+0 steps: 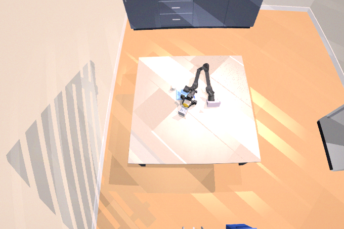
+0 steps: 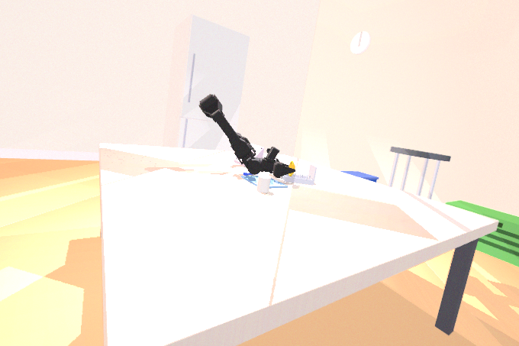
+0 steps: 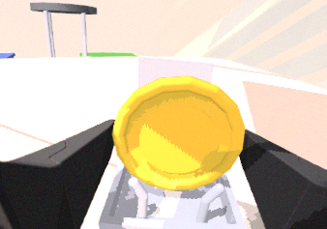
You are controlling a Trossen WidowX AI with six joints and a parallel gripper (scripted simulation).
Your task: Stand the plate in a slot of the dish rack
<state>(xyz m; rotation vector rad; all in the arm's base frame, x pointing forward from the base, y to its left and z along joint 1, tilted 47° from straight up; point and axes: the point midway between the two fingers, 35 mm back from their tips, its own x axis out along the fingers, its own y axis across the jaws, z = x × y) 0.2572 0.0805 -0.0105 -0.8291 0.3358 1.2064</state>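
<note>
The yellow plate (image 1: 185, 105) (image 2: 291, 168) (image 3: 181, 130) stands upright, its face toward the wrist camera. My gripper (image 3: 179, 132) is shut on it, one finger at each side of its rim. The pale grey dish rack (image 1: 182, 113) (image 2: 304, 180) stands on the table. In the wrist view its rails (image 3: 211, 203) show below and in front of the plate. The plate is over the near end of the rack; its lower rim overlaps the rails in view. I cannot tell whether it touches the rack or which slot is under it. The plate hides the rack's middle.
A light blue patterned mat (image 1: 178, 95) (image 2: 279, 186) lies beside the rack under the arm. A white cup (image 1: 173, 88) (image 2: 263, 184) stands beside the mat. The arm's pale base block (image 1: 213, 103) is to the right in the top view.
</note>
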